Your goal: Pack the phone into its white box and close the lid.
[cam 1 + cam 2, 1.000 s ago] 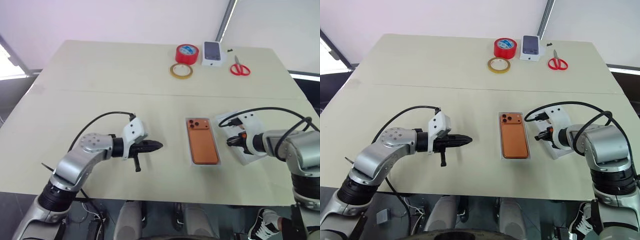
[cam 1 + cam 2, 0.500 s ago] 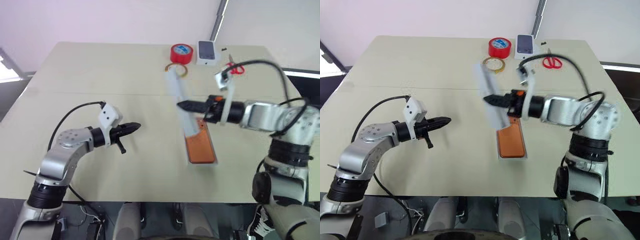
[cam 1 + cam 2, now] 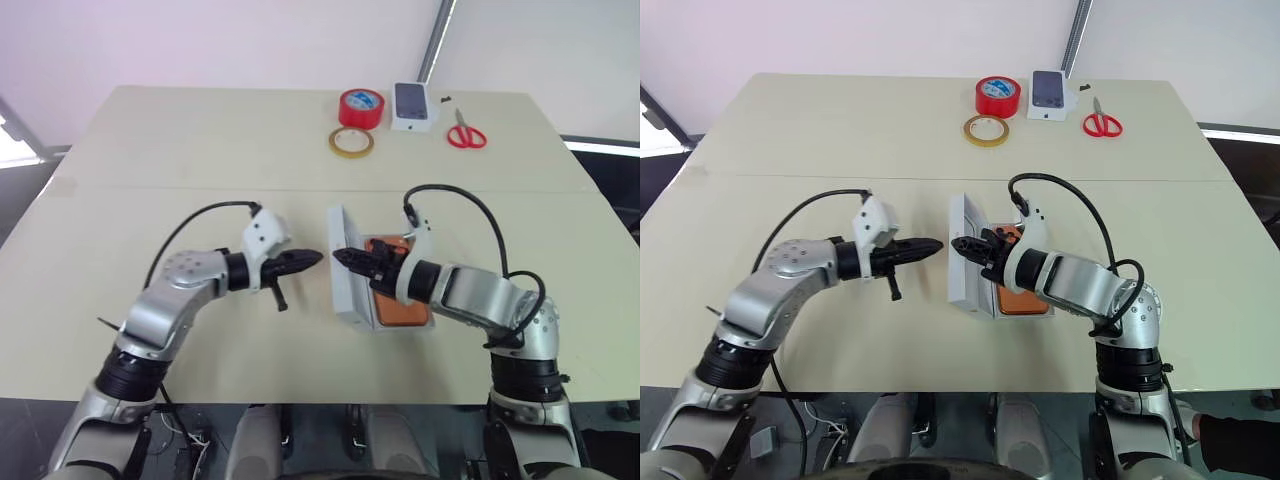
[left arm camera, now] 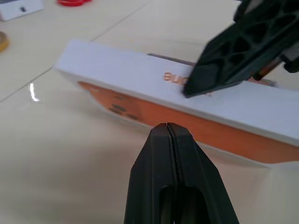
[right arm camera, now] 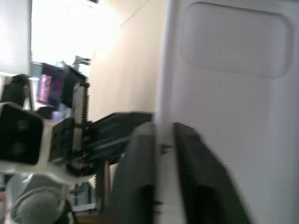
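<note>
The orange phone (image 3: 402, 306) lies in the white box (image 3: 1024, 315) at mid-table, partly hidden by my right arm. The lid (image 3: 350, 282) stands tilted on its long edge along the phone's left side. Its orange printed face (image 4: 196, 128) is turned toward my left arm and its white hollow (image 5: 233, 93) toward my right. My right gripper (image 3: 343, 258) is shut on the lid's upper wall, one finger on each side (image 5: 163, 128). My left gripper (image 3: 312, 259) is shut and empty. It points level at the lid's outer face from a short gap away (image 4: 167, 127).
At the table's far edge sit a red tape roll (image 3: 360, 107), a tan tape ring (image 3: 351, 142), a small white box printed with a dark phone (image 3: 413, 105) and red scissors (image 3: 466, 135). Bare tabletop lies to both sides of the arms.
My right gripper lifted the lid from the right of the phone and swung it across, and it now stands on edge at the phone's left. My left gripper is about where it was, now close to the lid.
</note>
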You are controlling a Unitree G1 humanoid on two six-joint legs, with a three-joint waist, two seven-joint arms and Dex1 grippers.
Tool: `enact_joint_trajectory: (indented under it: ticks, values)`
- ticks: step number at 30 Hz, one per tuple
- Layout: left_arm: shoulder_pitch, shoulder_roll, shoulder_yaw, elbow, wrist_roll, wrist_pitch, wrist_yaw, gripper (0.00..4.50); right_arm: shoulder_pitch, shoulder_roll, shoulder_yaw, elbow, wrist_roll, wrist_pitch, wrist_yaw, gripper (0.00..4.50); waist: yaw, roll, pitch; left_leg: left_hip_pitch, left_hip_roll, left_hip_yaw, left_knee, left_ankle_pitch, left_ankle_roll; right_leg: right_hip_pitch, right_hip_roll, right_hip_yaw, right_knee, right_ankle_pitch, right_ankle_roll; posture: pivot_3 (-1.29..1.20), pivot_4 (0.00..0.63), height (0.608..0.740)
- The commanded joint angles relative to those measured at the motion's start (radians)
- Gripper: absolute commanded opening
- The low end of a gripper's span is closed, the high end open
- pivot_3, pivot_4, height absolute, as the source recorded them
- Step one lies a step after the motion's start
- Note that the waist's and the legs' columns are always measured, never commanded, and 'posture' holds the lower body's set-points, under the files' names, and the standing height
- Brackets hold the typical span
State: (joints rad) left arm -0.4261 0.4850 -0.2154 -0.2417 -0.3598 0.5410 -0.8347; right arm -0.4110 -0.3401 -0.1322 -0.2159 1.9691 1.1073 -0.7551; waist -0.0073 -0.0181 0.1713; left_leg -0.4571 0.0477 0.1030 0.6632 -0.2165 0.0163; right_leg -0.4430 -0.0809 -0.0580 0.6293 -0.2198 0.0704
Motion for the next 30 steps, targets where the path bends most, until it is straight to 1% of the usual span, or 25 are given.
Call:
enact_joint_trajectory:
  ticks: [1, 3, 5, 7, 8, 10, 12, 13, 15, 16, 17, 19, 20, 22, 24, 28, 30]
  values:
    - [-0.047, -0.065, -0.024, 0.012, -0.006, 0.019, 0.026, 0.0, -0.103, -0.129, -0.077, 0.07, 0.003, 0.074, 0.095, 2.47, 0.0, 0.0, 0.0, 0.0, 0.0, 0.0, 0.001, 0.0, 0.0, 0.0, 0.0, 0.0, 0.0, 0.0, 0.0, 0.0, 0.15, 0.74]
    - [-0.072, -0.106, -0.022, 0.04, -0.004, 0.035, 0.047, 0.0, -0.15, -0.246, -0.049, 0.098, 0.003, 0.131, 0.173, 3.4, -0.001, 0.0, 0.0, 0.0, 0.0, 0.0, 0.001, 0.0, 0.0, 0.0, 0.0, 0.001, -0.001, -0.001, -0.002, 0.0, 0.15, 0.74]
    - [-0.101, -0.141, -0.044, 0.076, 0.018, 0.035, 0.061, 0.0, -0.195, -0.383, -0.015, 0.128, 0.003, 0.178, 0.221, 3.4, -0.001, 0.0, 0.0, 0.0, 0.0, 0.0, 0.001, 0.0, 0.001, 0.0, 0.001, 0.001, 0.0, -0.001, -0.001, 0.0, 0.15, 0.74]
    - [-0.117, -0.161, -0.064, 0.095, 0.032, 0.028, 0.064, 0.0, -0.223, -0.485, 0.012, 0.158, -0.003, 0.195, 0.249, 3.4, -0.002, 0.0, 0.0, 0.0, 0.0, -0.001, 0.0, -0.001, 0.001, 0.0, 0.002, 0.001, 0.0, -0.001, 0.001, 0.0, 0.15, 0.74]
    - [-0.122, -0.171, -0.069, 0.102, 0.035, 0.028, 0.065, 0.0, -0.232, -0.524, 0.024, 0.166, -0.035, 0.205, 0.27, 3.4, -0.002, 0.0, 0.0, 0.0, 0.0, -0.001, 0.0, -0.001, 0.002, 0.0, 0.002, 0.001, 0.0, -0.001, 0.001, 0.0, 0.15, 0.74]
    - [-0.132, -0.197, -0.08, 0.119, 0.043, 0.033, 0.071, 0.0, -0.244, -0.589, 0.053, 0.147, -0.199, 0.232, 0.366, 3.4, -0.003, 0.0, 0.0, 0.0, 0.0, 0.0, 0.0, -0.001, 0.002, 0.0, 0.002, 0.001, 0.0, -0.001, 0.001, 0.0, 0.15, 0.74]
    - [-0.136, -0.214, -0.104, 0.134, 0.062, 0.028, 0.075, 0.0, -0.248, -0.627, 0.08, 0.107, -0.36, 0.225, 0.485, 3.4, -0.001, 0.0, 0.0, 0.0, 0.0, 0.0, 0.0, -0.001, 0.002, 0.0, 0.002, 0.001, 0.0, -0.001, 0.001, 0.0, 0.15, 0.74]
    - [-0.134, -0.221, -0.115, 0.139, 0.072, 0.023, 0.078, 0.0, -0.249, -0.645, 0.099, 0.082, -0.438, 0.207, 0.55, 3.17, -0.002, 0.001, 0.0, 0.0, 0.0, 0.0, 0.0, -0.001, 0.002, 0.0, 0.002, 0.001, 0.0, -0.001, 0.001, 0.0, 0.15, 0.74]
    - [-0.129, -0.236, -0.123, 0.142, 0.08, 0.019, 0.084, 0.0, -0.254, -0.68, 0.141, 0.036, -0.583, 0.169, 0.678, 2.53, -0.001, 0.001, 0.0, 0.0, 0.001, 0.0, 0.0, -0.001, 0.002, -0.001, 0.002, 0.001, 0.0, -0.001, 0.0, 0.0, 0.15, 0.74]
    - [-0.126, -0.245, -0.12, 0.141, 0.079, 0.019, 0.09, 0.0, -0.256, -0.695, 0.16, 0.018, -0.645, 0.153, 0.736, 2.01, -0.001, 0.001, 0.0, 0.0, 0.001, 0.0, 0.0, -0.001, 0.002, -0.001, 0.002, 0.001, 0.0, -0.001, 0.001, 0.0, 0.15, 0.74]
    - [-0.124, -0.255, -0.114, 0.14, 0.077, 0.025, 0.101, 0.0, -0.256, -0.719, 0.192, -0.008, -0.718, 0.127, 0.805, 1.64, 0.0, 0.001, 0.0, 0.0, 0.001, 0.0, 0.0, -0.001, 0.002, -0.001, 0.002, 0.001, 0.0, -0.001, 0.001, 0.0, 0.15, 0.74]
    - [-0.118, -0.26, -0.103, 0.127, 0.08, 0.028, 0.117, 0.0, -0.243, -0.798, 0.3, -0.097, -0.92, 0.028, 0.954, 0.47, 0.003, 0.002, 0.0, 0.0, 0.001, 0.0, 0.0, -0.001, 0.002, -0.002, 0.002, 0.001, 0.0, -0.001, 0.001, 0.0, 0.15, 0.74]
    - [-0.114, -0.255, -0.094, 0.115, 0.081, 0.035, 0.127, 0.0, -0.228, -0.839, 0.355, -0.141, -1.025, -0.031, 1.02, 0.04, 0.004, 0.002, 0.0, -0.001, 0.0, 0.0, 0.001, -0.001, 0.002, -0.002, 0.001, 0.001, 0.0, -0.002, 0.0, 0.0, 0.15, 0.74]
    - [-0.109, -0.233, -0.077, 0.089, 0.083, 0.053, 0.142, 0.0, -0.198, -0.885, 0.43, -0.191, -1.185, -0.126, 1.11, 0.04, 0.004, 0.002, 0.0, -0.001, 0.0, 0.0, 0.001, -0.001, 0.002, -0.002, 0.001, 0.001, 0.0, -0.003, -0.001, 0.0, 0.15, 0.74]
    - [-0.104, -0.207, -0.07, 0.066, 0.091, 0.068, 0.154, 0.0, -0.173, -0.906, 0.471, -0.21, -1.296, -0.181, 1.172, 0.04, 0.003, 0.002, 0.0, -0.001, 0.0, 0.0, 0.001, -0.001, 0.002, -0.002, 0.001, 0.001, 0.0, -0.003, -0.001, 0.0, 0.15, 0.74]
    - [-0.096, -0.119, -0.075, 0.046, 0.144, 0.104, 0.169, 0.0, -0.122, -0.882, 0.484, -0.23, -1.43, -0.251, 1.252, 0.04, 0.001, 0.002, 0.0, 0.0, 0.0, 0.0, 0.001, -0.001, 0.002, -0.002, 0.001, 0.001, 0.0, -0.003, -0.001, 0.0, 0.15, 0.74]
    - [-0.097, -0.098, -0.068, 0.051, 0.151, 0.116, 0.176, 0.0, -0.112, -0.857, 0.48, -0.23, -1.474, -0.26, 1.272, 0.04, 0.0, 0.002, 0.0, 0.0, 0.001, 0.0, 0.001, -0.001, 0.002, -0.002, 0.001, 0.001, 0.0, -0.003, -0.001, 0.0, 0.15, 0.74]
